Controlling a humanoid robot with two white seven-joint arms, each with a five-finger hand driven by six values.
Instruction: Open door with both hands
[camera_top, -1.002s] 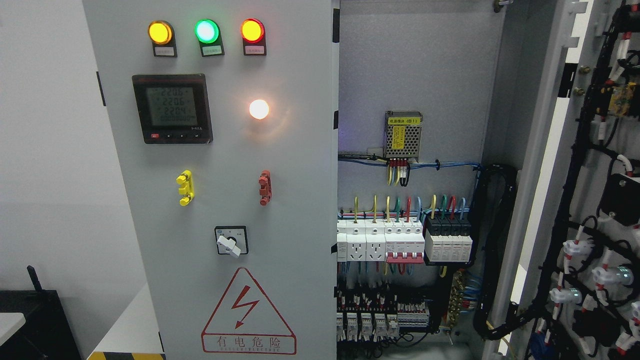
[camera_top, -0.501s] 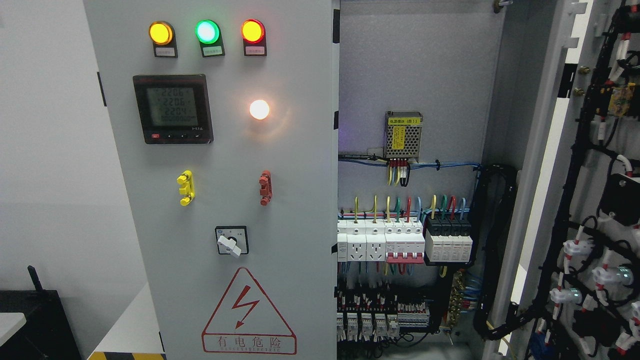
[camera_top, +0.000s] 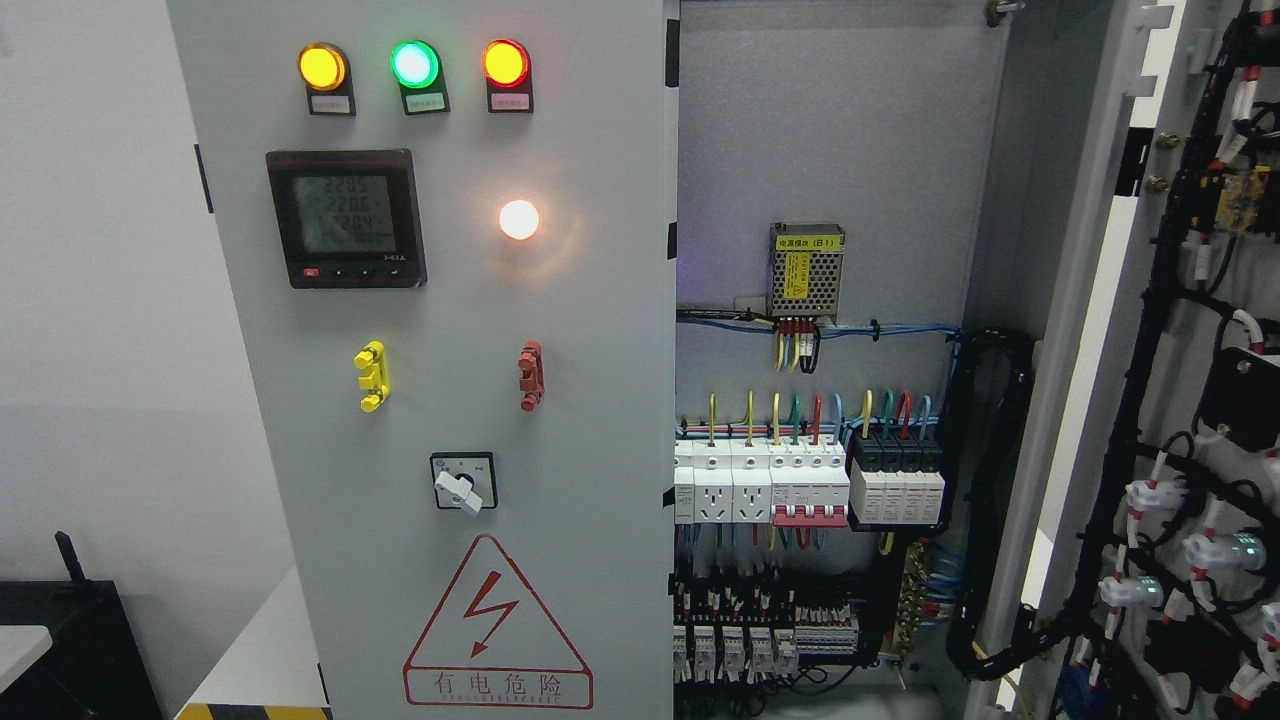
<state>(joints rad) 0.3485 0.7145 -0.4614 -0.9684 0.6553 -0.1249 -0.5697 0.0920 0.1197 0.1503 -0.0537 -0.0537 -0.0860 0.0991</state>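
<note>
Grey steel fills the head view: an electrical cabinet with two doors, one shut and one swung wide. The left door (camera_top: 440, 400) stands closed across the nine-o'clock half, its face carrying three lit lamps, amber (camera_top: 321, 66), green (camera_top: 414, 63) and red (camera_top: 505, 62), at about eleven o'clock, a digital meter (camera_top: 346, 218) below them, a glowing white lamp (camera_top: 518, 219), a yellow handle (camera_top: 371, 376) and a red handle (camera_top: 530, 376) near centre-left, a rotary switch (camera_top: 462, 482) and a red warning triangle (camera_top: 497, 622) toward seven o'clock.

The right door (camera_top: 1180, 400) hangs fully open at three o'clock, showing its wired inner side. Between the doors the cabinet interior (camera_top: 830, 130) lies exposed: a small power supply (camera_top: 806, 270) near one o'clock of centre and a row of breakers (camera_top: 810, 485) toward five o'clock, with bundled cables running down beside them.

Judged from this, the task looks about half done. The right door is open; the left door remains to be pulled, and its free edge, at the centre seam beside the opening, looks the likely place to take hold.

Neither robot hand appears anywhere, nor any part of an arm, so nothing can be said of how far the fingers are spread or whether they hold anything. Nothing is touching either door.

A white wall (camera_top: 100, 300) shows at nine o'clock, and a dark box (camera_top: 70, 640) sits at the eight-o'clock corner.
</note>
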